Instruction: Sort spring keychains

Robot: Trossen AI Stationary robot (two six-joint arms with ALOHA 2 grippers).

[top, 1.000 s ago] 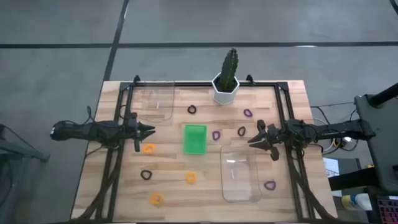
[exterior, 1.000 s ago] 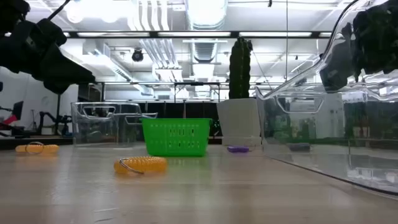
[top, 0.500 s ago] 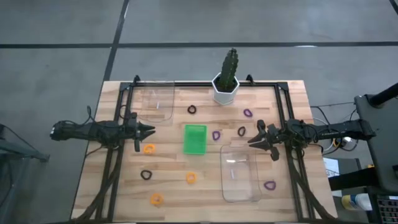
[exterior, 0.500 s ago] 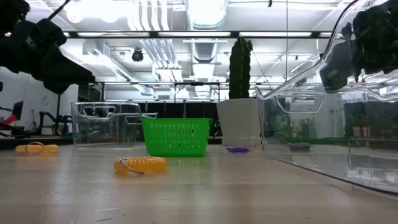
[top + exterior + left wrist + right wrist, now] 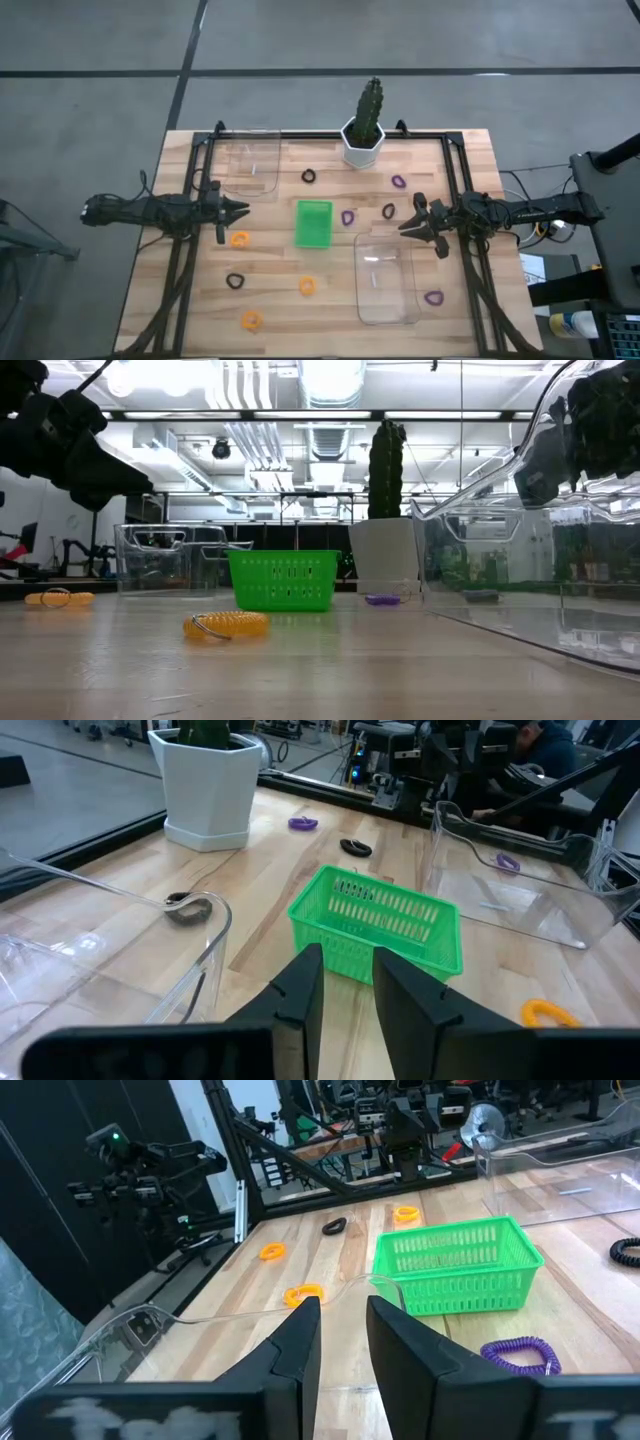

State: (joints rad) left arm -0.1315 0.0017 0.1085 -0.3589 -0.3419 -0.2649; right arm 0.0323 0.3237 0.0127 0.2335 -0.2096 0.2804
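Observation:
Several small coiled keychains lie flat on the wooden table around a green tray (image 5: 313,222). Orange ones (image 5: 239,238), (image 5: 307,285), (image 5: 251,320) lie toward the left and near side. Black ones (image 5: 309,176), (image 5: 388,211), (image 5: 235,281) and purple ones (image 5: 398,182), (image 5: 348,217), (image 5: 434,297) are scattered about. My left gripper (image 5: 244,210) hovers left of the tray, narrowly open and empty, just beyond an orange keychain. My right gripper (image 5: 402,228) hovers right of the tray, near a black keychain, also narrowly open and empty. Each wrist view shows bare fingertips, the left gripper (image 5: 348,982) and the right gripper (image 5: 344,1335).
A clear bin (image 5: 252,163) stands at the far left and another clear bin (image 5: 387,277) at the near right, under my right gripper's near side. A white pot with a cactus (image 5: 363,140) stands at the far edge. Black frame rails run along both table sides.

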